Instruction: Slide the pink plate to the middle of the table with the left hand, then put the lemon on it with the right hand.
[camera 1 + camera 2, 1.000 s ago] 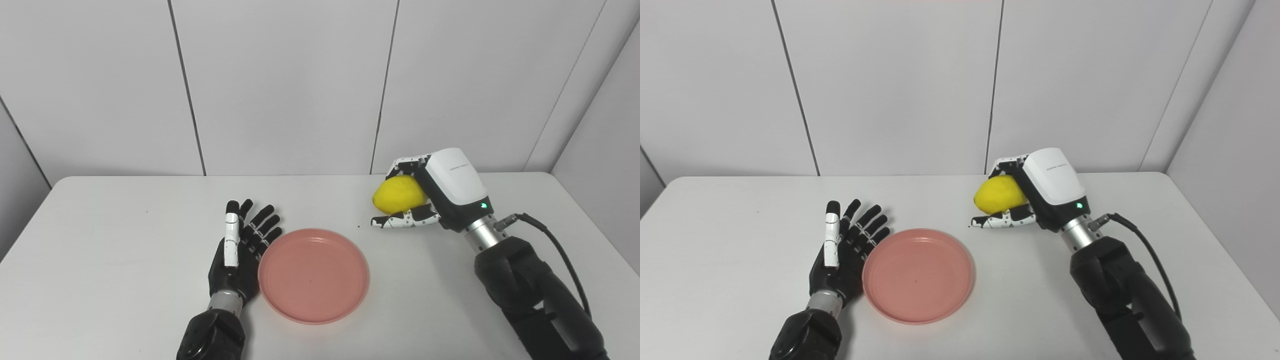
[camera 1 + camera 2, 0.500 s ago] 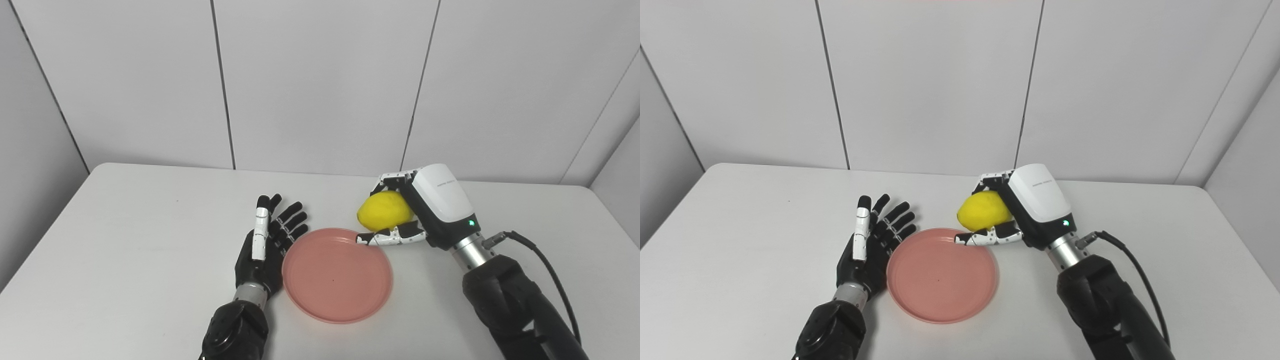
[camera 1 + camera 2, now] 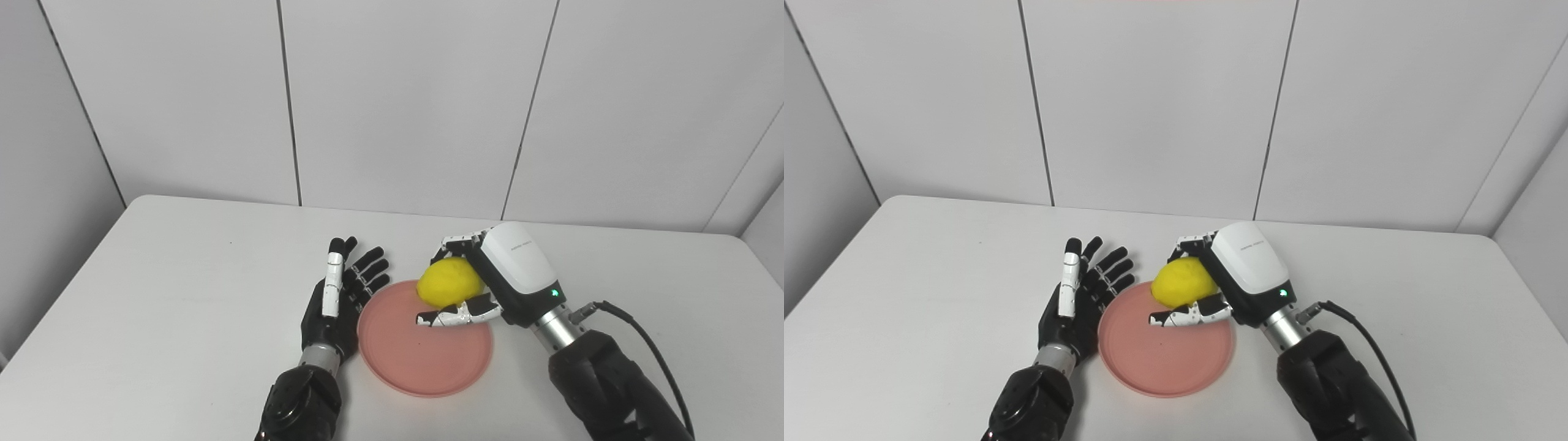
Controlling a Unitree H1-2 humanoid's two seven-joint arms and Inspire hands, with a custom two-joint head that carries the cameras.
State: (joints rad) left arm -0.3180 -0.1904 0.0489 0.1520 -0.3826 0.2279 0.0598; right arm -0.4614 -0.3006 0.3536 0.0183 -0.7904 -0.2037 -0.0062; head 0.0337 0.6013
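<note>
**Lemon over plate, not yet released**

White table [image 3: 184,294]: pink plate [image 3: 422,361] lying near its middle, so slide judged done. Left hand [image 3: 337,300] flat, fingers spread, empty, just left of the rim. Right hand [image 3: 490,285] clasping the lemon [image 3: 449,282] above the plate's far edge. Left: lowering, letting go.

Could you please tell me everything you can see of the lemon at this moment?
The lemon is plain bright yellow, oval, with a matte, slightly dimpled skin. The right hand is shut on it, fingers over its far side and thumb beneath. It sits over the far part of the pink plate; whether it touches the plate cannot be told.
</note>
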